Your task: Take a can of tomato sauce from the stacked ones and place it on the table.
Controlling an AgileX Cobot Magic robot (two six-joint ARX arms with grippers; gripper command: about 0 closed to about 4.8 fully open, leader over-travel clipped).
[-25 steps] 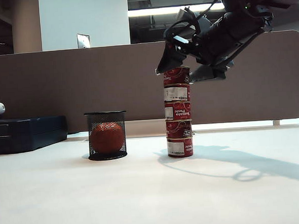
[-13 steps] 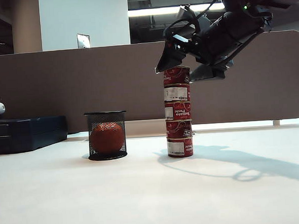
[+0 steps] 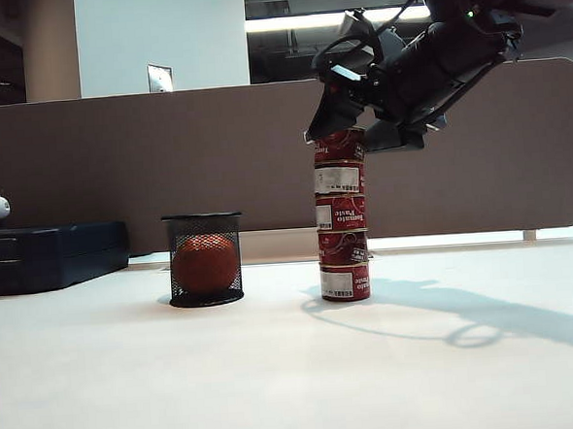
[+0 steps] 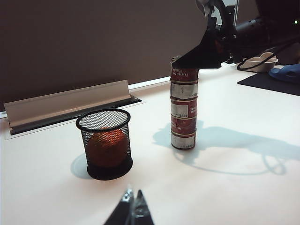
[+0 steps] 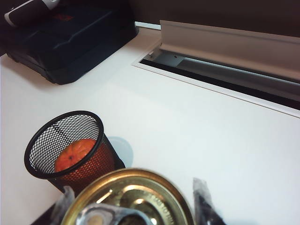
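The stacked ones [image 3: 343,230] form a slim column of red tins on the white table [image 3: 277,371]. The top can of tomato sauce [image 3: 339,145] sits between the fingers of my right gripper [image 3: 348,141], which comes in from the right. In the right wrist view its golden lid [image 5: 136,201] fills the space between the two fingers [image 5: 202,199]; the right gripper [image 5: 133,194] is closed on it. My left gripper [image 4: 133,196] hovers low over the table in front of the stack [image 4: 183,112], tips together and holding nothing.
A black mesh cup [image 3: 204,258] holding an orange-red ball [image 3: 205,265] stands left of the stack. A dark blue case [image 3: 50,253] lies at the far left. A brown-grey divider panel [image 3: 118,166] and a metal cable channel [image 5: 225,51] run along the back.
The right gripper's fingers have drawn in closer on both sides of the top can. The arm itself, the stack and the left gripper have stayed put.
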